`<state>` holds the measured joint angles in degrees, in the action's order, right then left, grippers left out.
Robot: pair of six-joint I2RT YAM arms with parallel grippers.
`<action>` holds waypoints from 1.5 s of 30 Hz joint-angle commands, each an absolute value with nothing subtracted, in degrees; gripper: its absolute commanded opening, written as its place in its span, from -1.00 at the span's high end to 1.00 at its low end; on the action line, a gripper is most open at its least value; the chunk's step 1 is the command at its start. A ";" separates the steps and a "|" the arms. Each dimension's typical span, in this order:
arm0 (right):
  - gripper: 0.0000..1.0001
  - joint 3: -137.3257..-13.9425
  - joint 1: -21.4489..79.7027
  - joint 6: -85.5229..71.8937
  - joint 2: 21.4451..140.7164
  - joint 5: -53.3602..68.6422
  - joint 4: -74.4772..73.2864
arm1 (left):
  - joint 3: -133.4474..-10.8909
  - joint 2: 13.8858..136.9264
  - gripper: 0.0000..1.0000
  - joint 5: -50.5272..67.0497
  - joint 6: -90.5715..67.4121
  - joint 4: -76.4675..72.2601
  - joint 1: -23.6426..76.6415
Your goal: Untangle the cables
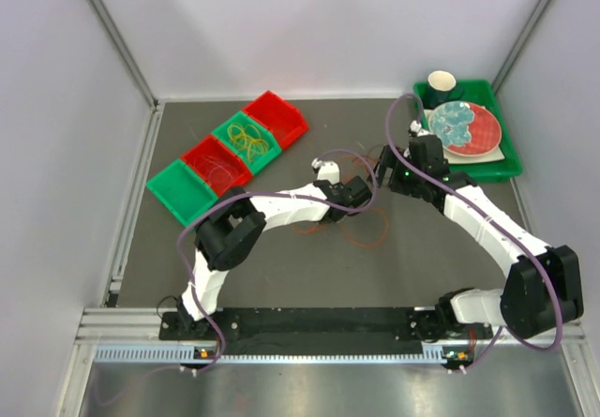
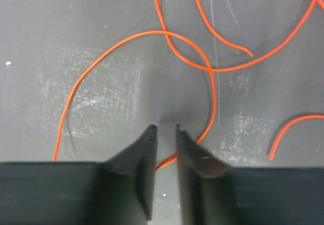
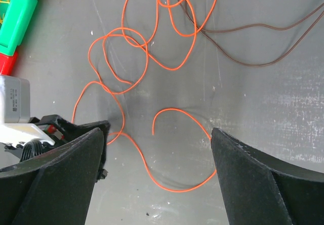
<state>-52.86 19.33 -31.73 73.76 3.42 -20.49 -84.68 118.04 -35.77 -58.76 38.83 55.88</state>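
Thin orange cables (image 3: pixel 147 58) lie in tangled loops on the grey table, with a dark brown cable (image 3: pixel 253 63) beside them. In the top view the loops (image 1: pixel 364 234) lie under both grippers at mid table. My left gripper (image 2: pixel 165 129) is low over the table, its jaws a narrow gap apart. An orange cable (image 2: pixel 210 71) crosses that gap low between the fingers, and I cannot see it pinched. My right gripper (image 3: pixel 157 130) is wide open and empty above a loose orange cable end. In the top view the left gripper (image 1: pixel 361 192) and right gripper (image 1: pixel 389 169) are close together.
A row of red and green bins (image 1: pixel 216 164) stands at the back left; one green bin (image 1: pixel 246 141) holds yellow cables. A green tray (image 1: pixel 506 164) at the back right holds a plate (image 1: pixel 466 126) and a cup (image 1: pixel 442 84). The left arm's wrist (image 3: pixel 15 106) shows beside my right fingers.
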 commanded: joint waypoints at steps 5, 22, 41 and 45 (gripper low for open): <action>-0.71 -53.53 19.42 -32.43 72.78 3.34 -17.84 | -85.87 115.85 1.00 -38.58 -57.92 41.22 55.99; -0.69 -53.17 19.42 -32.78 71.63 3.69 -18.02 | -79.36 101.07 -0.56 -25.32 -36.04 39.63 45.62; -0.68 -53.00 19.51 -33.22 72.95 5.10 -17.40 | -73.83 109.07 0.09 -24.79 -45.97 43.51 45.26; -0.68 -52.91 19.51 -33.22 73.04 5.10 -17.40 | -74.26 107.14 1.00 -24.78 -45.97 45.25 44.83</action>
